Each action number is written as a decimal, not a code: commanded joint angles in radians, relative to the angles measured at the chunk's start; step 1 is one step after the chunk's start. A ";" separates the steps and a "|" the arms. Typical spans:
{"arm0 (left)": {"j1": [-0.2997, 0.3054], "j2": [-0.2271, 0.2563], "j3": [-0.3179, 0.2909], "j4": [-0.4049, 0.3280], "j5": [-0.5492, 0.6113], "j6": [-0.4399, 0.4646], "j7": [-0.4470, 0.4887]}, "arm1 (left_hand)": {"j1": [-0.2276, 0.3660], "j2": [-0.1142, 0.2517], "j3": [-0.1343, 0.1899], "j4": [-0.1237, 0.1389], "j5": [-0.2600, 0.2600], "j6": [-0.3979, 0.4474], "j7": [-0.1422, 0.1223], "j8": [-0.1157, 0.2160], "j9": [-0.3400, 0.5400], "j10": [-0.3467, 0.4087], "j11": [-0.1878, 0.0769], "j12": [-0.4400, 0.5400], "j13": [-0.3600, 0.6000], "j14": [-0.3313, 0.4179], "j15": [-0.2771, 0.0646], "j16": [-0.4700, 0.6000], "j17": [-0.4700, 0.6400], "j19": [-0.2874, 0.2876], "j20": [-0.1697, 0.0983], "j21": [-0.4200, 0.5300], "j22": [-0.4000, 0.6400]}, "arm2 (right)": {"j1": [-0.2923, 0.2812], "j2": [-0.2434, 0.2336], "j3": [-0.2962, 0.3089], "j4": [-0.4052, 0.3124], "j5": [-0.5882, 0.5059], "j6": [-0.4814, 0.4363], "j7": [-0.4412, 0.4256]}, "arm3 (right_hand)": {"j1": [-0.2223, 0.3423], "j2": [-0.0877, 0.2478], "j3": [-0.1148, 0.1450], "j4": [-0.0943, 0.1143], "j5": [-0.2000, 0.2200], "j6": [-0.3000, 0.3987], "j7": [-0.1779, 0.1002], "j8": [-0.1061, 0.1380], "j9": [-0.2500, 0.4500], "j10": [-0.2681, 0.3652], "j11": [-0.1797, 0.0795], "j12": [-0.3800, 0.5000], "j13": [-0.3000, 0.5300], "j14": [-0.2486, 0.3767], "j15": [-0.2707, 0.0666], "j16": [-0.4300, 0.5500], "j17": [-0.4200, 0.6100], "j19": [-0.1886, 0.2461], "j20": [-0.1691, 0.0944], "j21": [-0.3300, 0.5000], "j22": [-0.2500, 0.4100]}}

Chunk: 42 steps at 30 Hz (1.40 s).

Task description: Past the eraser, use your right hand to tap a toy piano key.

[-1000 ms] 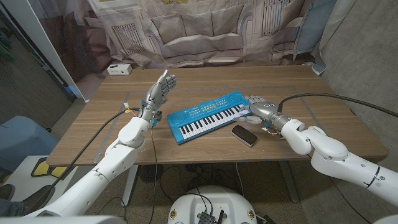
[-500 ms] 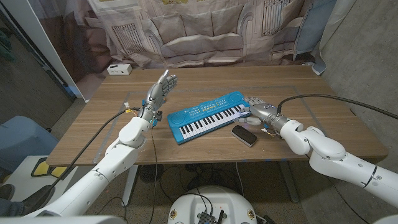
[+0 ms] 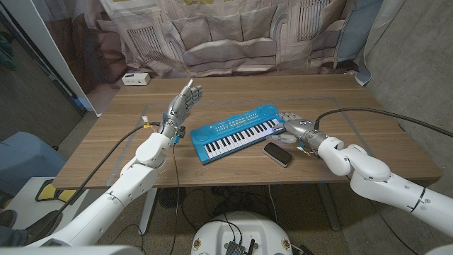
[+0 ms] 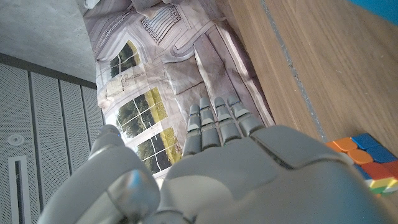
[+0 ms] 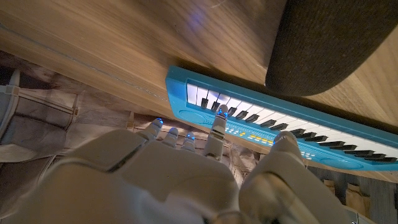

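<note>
Right hand (image 3: 296, 126) sits at the right end of the blue toy piano (image 3: 238, 132), fingers (image 5: 217, 127) spread over the keys and holding nothing as far as we can see, dark eraser (image 3: 277, 154) just nearer, left hand (image 3: 182, 102) raised, fingers apart.

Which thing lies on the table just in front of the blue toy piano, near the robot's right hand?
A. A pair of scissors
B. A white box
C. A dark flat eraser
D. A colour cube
C: in the head view the dark flat eraser lies just in front of the blue toy piano, beside the right hand.
</note>
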 commanded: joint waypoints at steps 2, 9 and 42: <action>-0.002 -0.002 0.001 0.008 -0.004 -0.004 -0.003 | 0.001 0.008 0.004 -0.006 -0.001 0.006 0.000 -0.003 0.003 0.011 -0.001 -0.006 0.006 0.008 0.001 -0.003 0.005 0.001 0.006 -0.004 0.004 | 0.020 0.008 -0.016 0.017 0.006 -0.002 0.012 | 0.004 0.009 0.008 -0.002 -0.004 0.012 0.003 0.006 0.001 -0.116 0.001 0.006 0.002 -0.243 0.006 0.004 0.000 -0.113 0.000 0.004 0.002; 0.000 -0.002 0.000 0.009 -0.008 -0.001 -0.001 | 0.001 0.008 0.004 -0.007 -0.001 0.007 0.002 -0.003 0.003 0.012 -0.002 -0.006 0.006 0.008 0.002 -0.003 0.005 0.000 0.006 -0.004 0.004 | 0.027 0.012 -0.027 0.022 -0.004 -0.007 0.012 | 0.005 0.009 0.009 -0.003 -0.004 0.012 0.005 0.006 0.001 -0.115 0.002 0.007 0.002 -0.241 0.007 0.004 -0.001 -0.112 0.001 0.005 0.002; 0.011 -0.012 0.006 0.019 -0.019 -0.007 -0.005 | 0.001 0.012 0.005 -0.008 -0.001 0.008 0.002 -0.004 0.003 0.013 0.000 -0.008 0.006 0.009 0.002 -0.003 0.005 0.000 0.008 -0.004 0.004 | 0.027 0.010 -0.049 0.017 -0.025 -0.045 0.047 | 0.007 0.008 0.013 -0.007 -0.006 0.028 0.003 0.008 0.001 -0.106 0.002 0.011 0.002 -0.234 0.008 0.007 -0.001 -0.107 0.005 0.007 0.002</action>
